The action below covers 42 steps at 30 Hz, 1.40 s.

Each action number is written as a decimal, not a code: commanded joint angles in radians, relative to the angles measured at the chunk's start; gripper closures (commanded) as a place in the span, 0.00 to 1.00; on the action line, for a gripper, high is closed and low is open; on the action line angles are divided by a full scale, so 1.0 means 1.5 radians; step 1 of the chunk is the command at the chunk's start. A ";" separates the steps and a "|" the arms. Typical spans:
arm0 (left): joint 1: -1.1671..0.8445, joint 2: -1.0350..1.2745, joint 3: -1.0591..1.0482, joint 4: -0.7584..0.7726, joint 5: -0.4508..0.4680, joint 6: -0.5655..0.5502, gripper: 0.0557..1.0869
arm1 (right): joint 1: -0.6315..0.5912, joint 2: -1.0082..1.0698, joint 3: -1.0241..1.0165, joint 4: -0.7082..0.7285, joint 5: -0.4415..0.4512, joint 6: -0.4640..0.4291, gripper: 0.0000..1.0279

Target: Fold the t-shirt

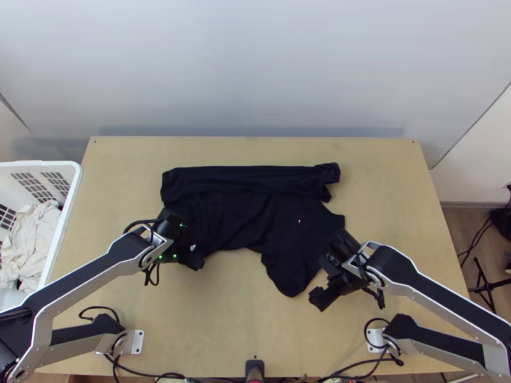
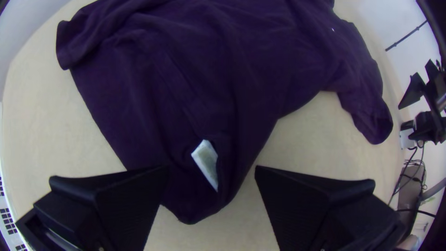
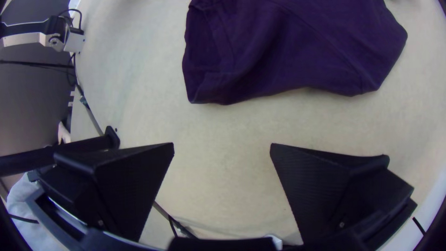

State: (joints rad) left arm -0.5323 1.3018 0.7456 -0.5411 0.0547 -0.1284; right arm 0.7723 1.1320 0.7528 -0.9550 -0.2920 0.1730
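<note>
The dark t-shirt (image 1: 249,210) lies across the middle of the table, wrinkled, with a long folded strip along its far side and one sleeve pointing to the near edge. My left gripper (image 1: 191,255) is at the shirt's left near corner. In the left wrist view my left gripper (image 2: 211,186) stands open around a corner of the shirt (image 2: 223,83), where a white label shows. My right gripper (image 1: 322,281) is just right of the near sleeve. In the right wrist view my right gripper (image 3: 223,162) is open over bare table, beside the sleeve (image 3: 278,56).
A white basket (image 1: 70,204) with light cloth (image 1: 32,236) stands at the table's left side. Cables and a small black device (image 1: 254,369) are at the near edge of the wooden table (image 1: 223,332). A tripod (image 1: 487,287) stands on the floor at the right.
</note>
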 commanded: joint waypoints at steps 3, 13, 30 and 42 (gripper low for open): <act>0.008 0.004 0.006 0.003 -0.005 -0.015 0.14 | 0.002 0.013 0.001 0.025 -0.003 0.015 0.07; 0.017 0.018 0.008 0.003 -0.005 -0.029 0.14 | 0.007 0.099 0.011 0.134 0.011 0.054 0.06; 0.025 0.055 0.020 -0.005 -0.003 -0.065 0.59 | 0.098 0.176 -0.010 0.156 0.135 0.017 0.60; 0.116 -0.016 0.023 -0.049 0.063 -0.054 0.89 | 0.062 0.085 -0.035 0.137 0.136 -0.001 0.97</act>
State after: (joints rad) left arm -0.4061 1.3502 0.7784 -0.5671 0.1112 -0.2131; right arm 0.8970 1.3369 0.7330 -0.7204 -0.0929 0.1852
